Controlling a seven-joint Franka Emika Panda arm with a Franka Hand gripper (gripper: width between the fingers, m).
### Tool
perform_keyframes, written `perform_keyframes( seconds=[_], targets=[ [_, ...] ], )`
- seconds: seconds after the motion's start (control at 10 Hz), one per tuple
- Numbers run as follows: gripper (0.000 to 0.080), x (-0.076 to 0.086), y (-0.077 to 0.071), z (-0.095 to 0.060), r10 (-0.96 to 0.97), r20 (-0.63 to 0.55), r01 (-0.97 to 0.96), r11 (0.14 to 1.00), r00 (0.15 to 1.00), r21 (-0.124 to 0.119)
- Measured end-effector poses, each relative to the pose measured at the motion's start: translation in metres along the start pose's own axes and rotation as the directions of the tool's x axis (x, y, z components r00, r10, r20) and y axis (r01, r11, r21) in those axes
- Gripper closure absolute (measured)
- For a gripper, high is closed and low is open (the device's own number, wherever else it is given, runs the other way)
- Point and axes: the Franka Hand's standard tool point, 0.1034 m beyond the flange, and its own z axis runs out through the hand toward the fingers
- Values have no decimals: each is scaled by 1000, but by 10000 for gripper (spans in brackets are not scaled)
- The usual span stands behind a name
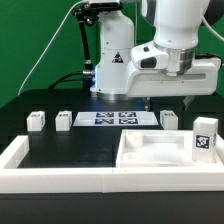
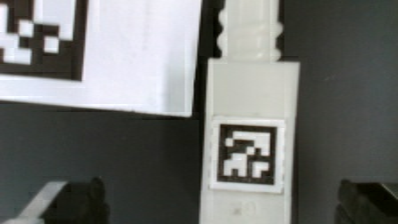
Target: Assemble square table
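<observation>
The square table top (image 1: 150, 158), a white tray with a raised rim, lies at the front on the exterior view's right. One tagged white leg (image 1: 206, 136) stands at its right corner. Two legs (image 1: 36, 120) (image 1: 64, 118) lie flat to the left of the marker board (image 1: 112, 119). A fourth leg (image 1: 169, 118) lies flat just right of that board, directly under my gripper (image 1: 167, 101). In the wrist view this leg (image 2: 246, 140) lies between my open fingers (image 2: 63, 200), with a gap on both sides. My gripper (image 2: 217, 202) holds nothing.
A long low white wall (image 1: 60, 170) edges the black worktop at the front and left. The marker board's corner (image 2: 89, 50) shows beside the leg in the wrist view. The robot base (image 1: 112, 60) stands behind the board.
</observation>
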Motion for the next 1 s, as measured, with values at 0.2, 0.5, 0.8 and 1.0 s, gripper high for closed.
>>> perform_keyframes(
  seconds=[0.2, 0.5, 0.8, 1.0],
  targets=[
    [150, 0, -2, 1, -1, 106, 1, 1000, 994, -2],
    [150, 0, 0, 7, 11, 272, -9, 1000, 962, -8],
    [150, 3, 1, 16, 21, 373, -16, 1000, 928, -17],
    [150, 4, -2, 22, 29, 360, -23, 999, 933, -23]
  ],
)
